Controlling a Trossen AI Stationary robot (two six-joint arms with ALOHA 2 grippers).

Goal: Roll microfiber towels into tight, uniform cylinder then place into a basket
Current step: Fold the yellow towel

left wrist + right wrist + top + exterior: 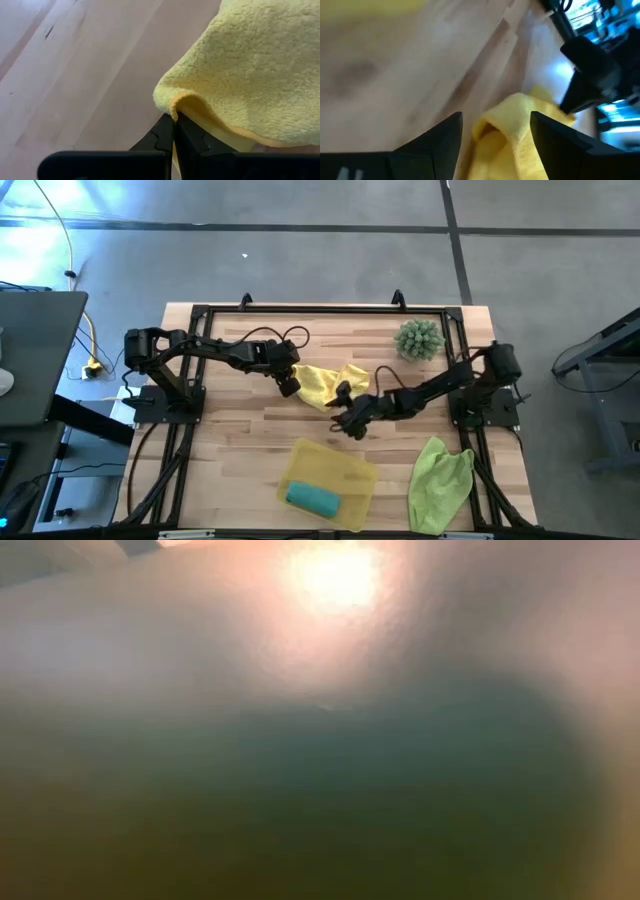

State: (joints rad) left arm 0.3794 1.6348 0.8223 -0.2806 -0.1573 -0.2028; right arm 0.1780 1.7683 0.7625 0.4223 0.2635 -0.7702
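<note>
The bright yellow towel [330, 383] lies crumpled at the middle of the table. My left gripper [291, 387] is at its left end, shut on it. My right gripper [345, 418] stands open at the towel's near right side. In the right wrist view a humped fold of the towel [502, 125] sits between its two spread fingers, and I cannot tell whether they touch it. The teal towel [312, 498], rolled up, lies in the yellow basket [345, 465] near the front edge. The lime green towel [440, 485] lies loose at the front right. The low view is blocked. My left gripper pinches a curled corner [172, 102] at the yellow towel's left end between its two shut fingertips [165, 132]. The fingers slant down at it from the table's left. The hemmed edge arches up from the tips, and the rest of the towel lies slack on the table.
A spiky green ball-shaped plant [418, 338] stands at the far right of the table. Bare wood shows at the table's left and between the yellow towel and the basket. A black frame [300, 310] runs around the table's edges.
</note>
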